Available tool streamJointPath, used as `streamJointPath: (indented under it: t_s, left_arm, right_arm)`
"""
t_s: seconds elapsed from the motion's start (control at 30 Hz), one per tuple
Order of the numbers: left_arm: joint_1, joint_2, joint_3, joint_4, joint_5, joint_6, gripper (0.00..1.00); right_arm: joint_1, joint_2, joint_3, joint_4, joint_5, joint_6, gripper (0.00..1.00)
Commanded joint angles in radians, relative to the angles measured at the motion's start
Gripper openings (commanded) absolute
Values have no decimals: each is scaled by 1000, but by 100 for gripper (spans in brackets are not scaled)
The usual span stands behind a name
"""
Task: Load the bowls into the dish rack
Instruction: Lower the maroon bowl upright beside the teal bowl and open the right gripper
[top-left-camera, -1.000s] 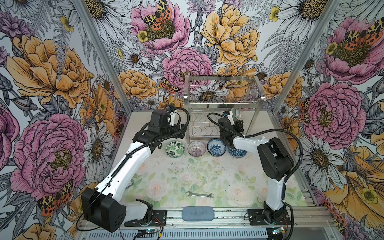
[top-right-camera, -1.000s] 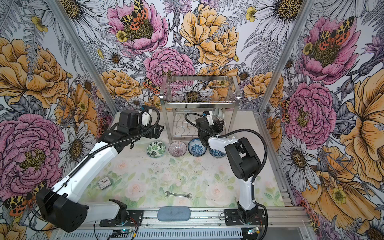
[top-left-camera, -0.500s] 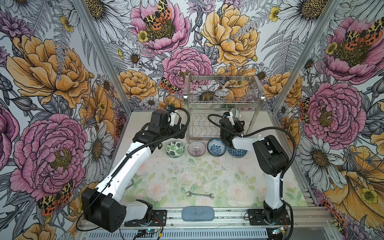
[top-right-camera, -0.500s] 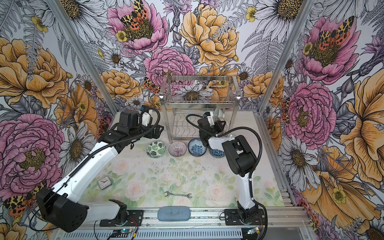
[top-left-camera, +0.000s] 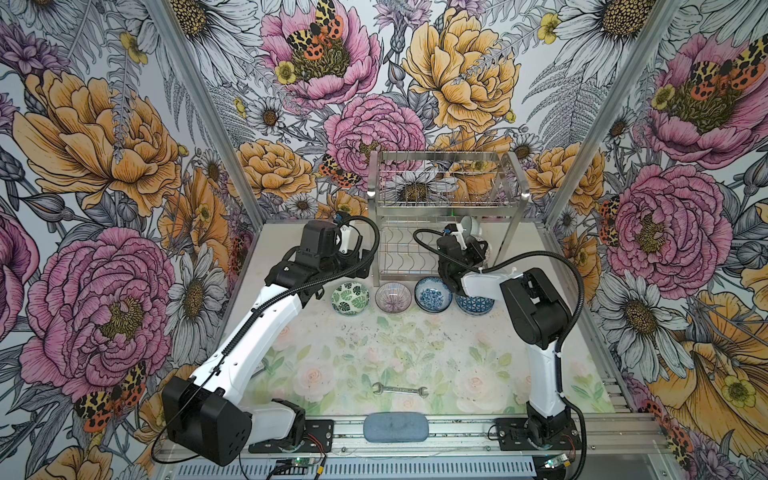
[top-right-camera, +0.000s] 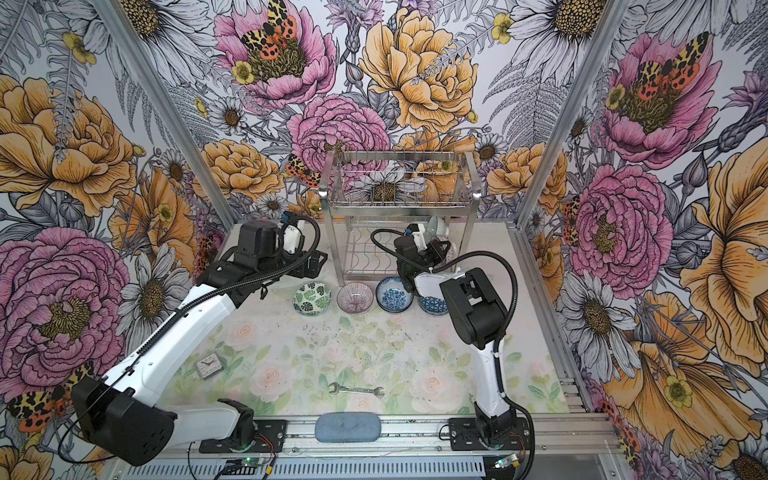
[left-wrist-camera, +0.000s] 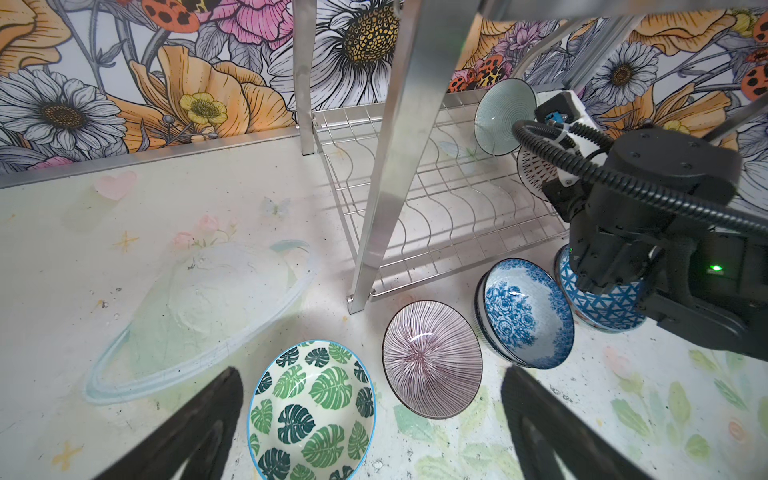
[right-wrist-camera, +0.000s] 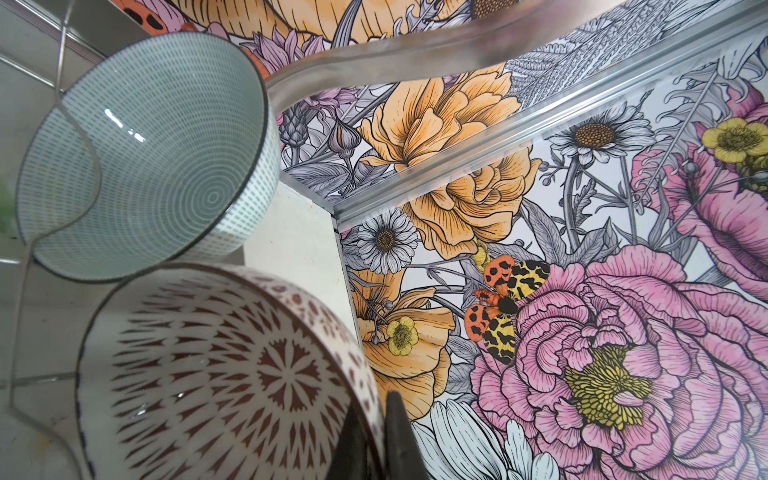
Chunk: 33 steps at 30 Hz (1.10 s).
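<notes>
The dish rack (top-left-camera: 446, 202) (top-right-camera: 397, 203) stands at the back of the table. A pale mint bowl (top-left-camera: 472, 225) (right-wrist-camera: 141, 166) stands on edge in the lower tier at its right end. Beside it my right gripper (right-wrist-camera: 376, 432) is shut on the rim of a red-patterned bowl (right-wrist-camera: 216, 374) (left-wrist-camera: 534, 170), held on edge over the lower wires. Several bowls sit in a row in front of the rack: green-leaf (top-left-camera: 350, 298) (left-wrist-camera: 311, 411), purple striped (top-left-camera: 393, 296), blue floral (top-left-camera: 432, 294), blue triangle (top-left-camera: 475, 304). My left gripper (left-wrist-camera: 371, 376) hangs open above the green-leaf and striped bowls.
A flat rack leg (left-wrist-camera: 390, 166) stands just behind the striped bowl. A wrench (top-left-camera: 400, 389) lies on the mat near the front and a grey-blue pad (top-left-camera: 397, 428) on the front rail. A small clock (top-right-camera: 209, 365) lies left of centre. My right arm (left-wrist-camera: 665, 208) overhangs the triangle bowl.
The right arm's elbow has shifted a little to the left while its gripper keeps the red-patterned bowl in the rack. The left arm has not moved.
</notes>
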Motion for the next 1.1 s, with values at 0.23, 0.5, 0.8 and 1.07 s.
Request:
streamJointPath:
  t_s: [0.23,0.5,0.8,1.07]
  left_arm:
    - [21,-8,-15,11,28,6,99]
    - [31,-20,-21,12,47,3,99]
    - [29,-43,-28,11,20,5,99]
    - [37,-21,-20,7,45,5,99]
  right_arm:
    - [42,32,55,20,20,-3,0]
    - [57,39,80,6,24,4,8]
    - [70,-25,92,-117,6,79,19]
    - [73,-72,71,-199,-6,132,47]
